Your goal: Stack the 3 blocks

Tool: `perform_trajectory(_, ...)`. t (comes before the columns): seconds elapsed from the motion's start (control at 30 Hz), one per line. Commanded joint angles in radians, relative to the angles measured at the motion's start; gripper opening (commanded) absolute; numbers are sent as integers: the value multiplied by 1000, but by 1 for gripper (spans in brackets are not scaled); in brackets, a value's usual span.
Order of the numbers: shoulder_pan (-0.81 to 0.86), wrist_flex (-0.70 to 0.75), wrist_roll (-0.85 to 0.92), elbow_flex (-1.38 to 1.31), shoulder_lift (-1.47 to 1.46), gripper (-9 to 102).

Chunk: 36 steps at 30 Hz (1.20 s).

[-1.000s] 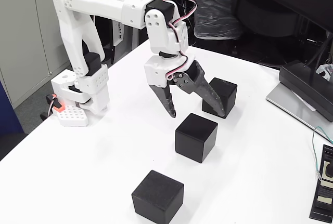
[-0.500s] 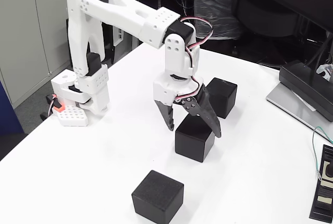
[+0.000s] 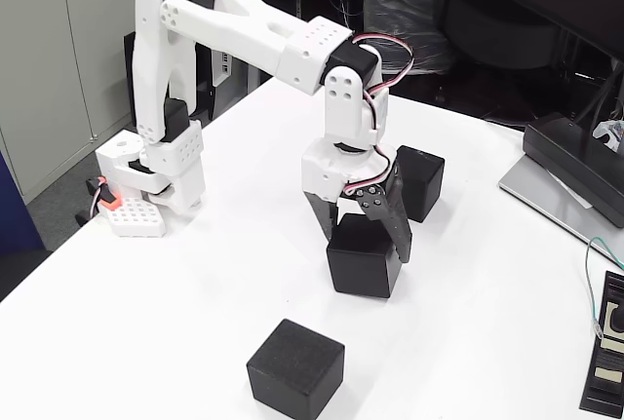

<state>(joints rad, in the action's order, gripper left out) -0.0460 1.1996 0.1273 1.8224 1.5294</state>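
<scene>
Gripper: pointing down, fingers either side of middle block's top; clamped on it or merely straddling, cannot tell.
Middle block: black cube, mid-table, standing on the surface between the fingers.
Far block: black cube, just behind the gripper, toward the table's far edge; apart from middle block.
Near block: black cube, close to the table's near edge, well apart from the other two.
Arm: white, reaching from its base at the table's left edge, red and black wires looped at the wrist.
Table: white.
Device: flat, black, labelled, at the right edge.
</scene>
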Motion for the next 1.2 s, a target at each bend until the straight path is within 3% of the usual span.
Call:
perform_trajectory(0.0, 9, -2, -14, -9, 8, 13)
perform_trajectory(0.37, 8, 17, -3, -3, 9, 9)
perform_trajectory(0.53, 6, 101, -11, -28, 11, 8)
perform_trajectory(1.17, -8, 382, -2, -635, 12, 8)
